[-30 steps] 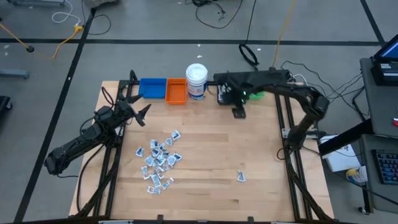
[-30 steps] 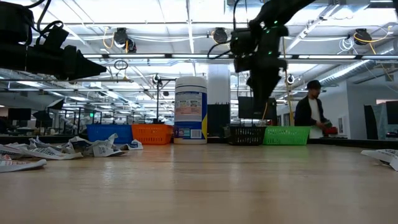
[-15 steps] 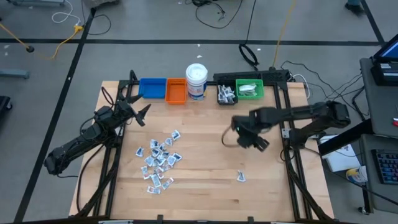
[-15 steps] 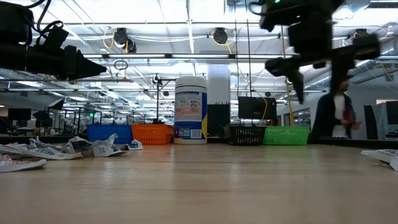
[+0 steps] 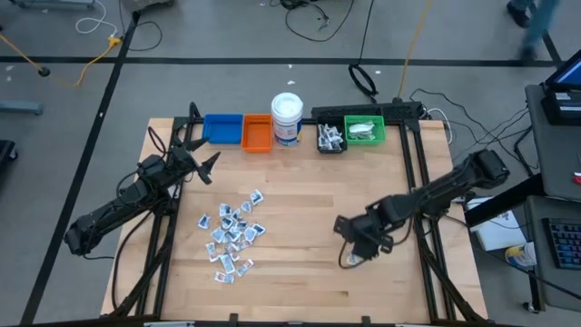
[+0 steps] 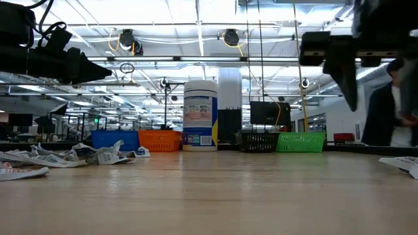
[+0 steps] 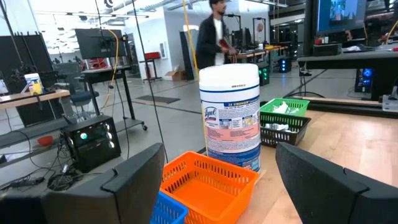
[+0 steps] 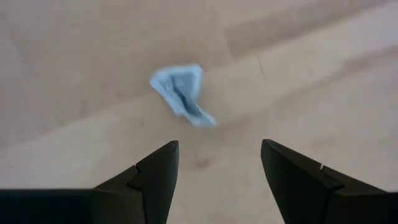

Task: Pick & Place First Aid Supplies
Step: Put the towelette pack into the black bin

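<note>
Right hand [image 8: 214, 163] moved over packet [image 8: 181, 93] (fingers apart)

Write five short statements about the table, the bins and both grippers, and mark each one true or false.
1. The right gripper is open above a lone packet. True.
2. The left gripper holds a packet. False: it is open and empty, beside the pile of packets.
3. The white jar stands between the orange bin and the black bin. True.
4. The green bin is empty. False: it holds white packets.
5. The blue bin touches the green bin. False: it sits beside the orange bin.
</note>
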`<state>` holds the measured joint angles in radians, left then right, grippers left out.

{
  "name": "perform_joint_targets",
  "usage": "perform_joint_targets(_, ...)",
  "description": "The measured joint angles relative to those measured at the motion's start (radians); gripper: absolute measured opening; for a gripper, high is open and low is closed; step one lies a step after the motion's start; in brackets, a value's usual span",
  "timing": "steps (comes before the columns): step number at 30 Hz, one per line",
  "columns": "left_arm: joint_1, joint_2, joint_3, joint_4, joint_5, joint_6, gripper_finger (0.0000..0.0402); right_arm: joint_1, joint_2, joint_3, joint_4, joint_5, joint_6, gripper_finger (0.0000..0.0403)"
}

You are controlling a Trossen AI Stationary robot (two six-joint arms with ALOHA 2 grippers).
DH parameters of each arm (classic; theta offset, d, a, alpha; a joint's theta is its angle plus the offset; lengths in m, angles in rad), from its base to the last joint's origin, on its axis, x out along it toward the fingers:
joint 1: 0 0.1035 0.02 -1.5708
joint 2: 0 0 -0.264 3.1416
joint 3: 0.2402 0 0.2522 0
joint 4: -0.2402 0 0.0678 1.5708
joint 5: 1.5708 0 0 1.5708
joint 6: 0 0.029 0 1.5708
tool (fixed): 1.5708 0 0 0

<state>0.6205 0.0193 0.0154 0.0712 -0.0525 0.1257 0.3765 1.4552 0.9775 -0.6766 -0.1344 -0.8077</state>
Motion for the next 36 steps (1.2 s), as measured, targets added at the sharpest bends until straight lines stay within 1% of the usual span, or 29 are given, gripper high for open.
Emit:
perform_joint_targets(8, 0.0, 0.0, 0.0, 0.0, 0.0, 0.0, 0.031, 0.058, 0.094, 0.0, 0.082, -0.002, 0.069, 0.0222)
perform_joint_targets(12, 0.0, 0.0, 0.0, 0.0, 0.0, 0.0, 0.031, 0.074, 0.144, 0.0, 0.109, -0.029, 0.072, 0.0222)
perform_joint_targets(18, 0.0, 0.0, 0.0, 0.0, 0.0, 0.0, 0.031, 0.097, 0.214, 0.0, 0.153, -0.028, 0.087, 0.0221)
perform_joint_targets(20, 0.0, 0.0, 0.0, 0.0, 0.0, 0.0, 0.031, 0.1, 0.229, 0.0, 0.162, -0.029, 0.086, 0.0213)
perform_joint_targets(22, 0.0, 0.0, 0.0, 0.0, 0.0, 0.0, 0.031, 0.1, 0.229, 0.0, 0.161, -0.032, 0.087, 0.0193)
perform_joint_targets(24, 0.0, 0.0, 0.0, 0.0, 0.0, 0.0, 0.031, 0.1, 0.229, 0.0, 0.162, -0.032, 0.087, 0.0158)
perform_joint_targets(30, 0.0, 0.0, 0.0, 0.0, 0.0, 0.0, 0.031, 0.1, 0.226, 0.0, 0.152, -0.03, 0.101, 0.0025)
perform_joint_targets(32, 0.0, 0.0, 0.0, 0.0, 0.0, 0.0, 0.031, 0.096, 0.221, 0.0, 0.15, -0.027, 0.129, 0.0011)
perform_joint_targets(36, 0.0, 0.0, 0.0, 0.0, 0.0, 0.0, 0.031, 0.067, 0.198, 0.014, 0.139, -0.024, 0.209, 0.0012)
